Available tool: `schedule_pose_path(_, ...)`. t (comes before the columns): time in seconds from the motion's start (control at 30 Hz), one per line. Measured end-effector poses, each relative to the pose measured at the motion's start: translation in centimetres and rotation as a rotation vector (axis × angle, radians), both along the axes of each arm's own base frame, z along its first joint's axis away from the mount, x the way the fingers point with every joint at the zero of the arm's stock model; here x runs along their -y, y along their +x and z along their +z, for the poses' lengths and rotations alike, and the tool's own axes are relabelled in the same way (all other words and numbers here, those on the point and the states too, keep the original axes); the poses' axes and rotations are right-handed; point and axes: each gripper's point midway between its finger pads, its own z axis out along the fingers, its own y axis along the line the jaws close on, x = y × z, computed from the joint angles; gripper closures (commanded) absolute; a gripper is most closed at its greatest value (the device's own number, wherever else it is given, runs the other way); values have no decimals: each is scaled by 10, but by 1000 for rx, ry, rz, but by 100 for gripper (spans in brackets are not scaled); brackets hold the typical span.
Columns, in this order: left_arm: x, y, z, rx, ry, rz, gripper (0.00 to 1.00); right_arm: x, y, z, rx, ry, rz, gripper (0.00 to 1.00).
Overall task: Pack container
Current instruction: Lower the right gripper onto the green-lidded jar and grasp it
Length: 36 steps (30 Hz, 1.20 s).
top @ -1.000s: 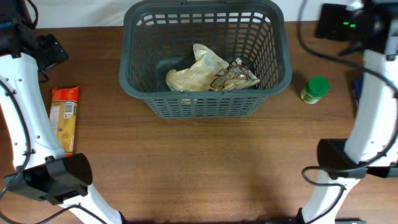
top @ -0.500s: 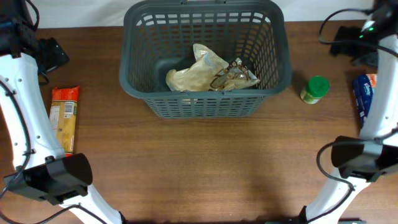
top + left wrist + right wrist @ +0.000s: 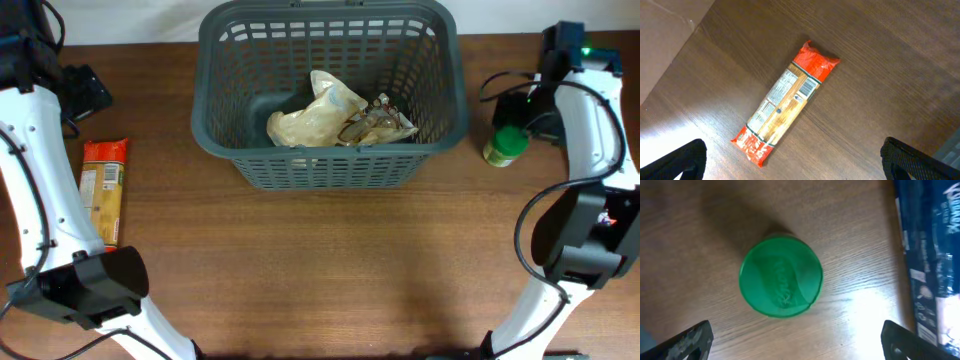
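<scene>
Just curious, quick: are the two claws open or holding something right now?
Left gripper: open, holding nothing.
Right gripper: open, holding nothing, over the green-lidded jar.

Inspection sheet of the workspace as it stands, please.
Surface: brown wooden table.
Job's things: grey basket at the far middle, crumpled bags inside; orange packet flat on the table on its left; green-lidded jar upright on its right; blue packet beside the jar.
Clutter: nothing seen.
Pincers: left pincer open over the orange packet; right pincer open over the jar; neither holds anything.
Cables: black cables looped by the right arm.
Surroundings: pale strip beyond the table's far edge.
</scene>
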Motion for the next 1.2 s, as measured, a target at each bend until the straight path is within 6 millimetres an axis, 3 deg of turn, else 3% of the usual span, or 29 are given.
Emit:
schedule_pose_path(0.4, 0, -2, -1, -7, -2, 0, 1, 3, 15, -17, 45, -11, 24, 1)
schedule_pose_path(0.8, 0, -2, -1, -7, -2, 0, 1, -2, 17, -66, -34, 35, 31, 1)
schedule_pose_path(1.2, 0, -2, -1, -7, -2, 0, 1, -2, 20, -72, -35, 39, 32, 1)
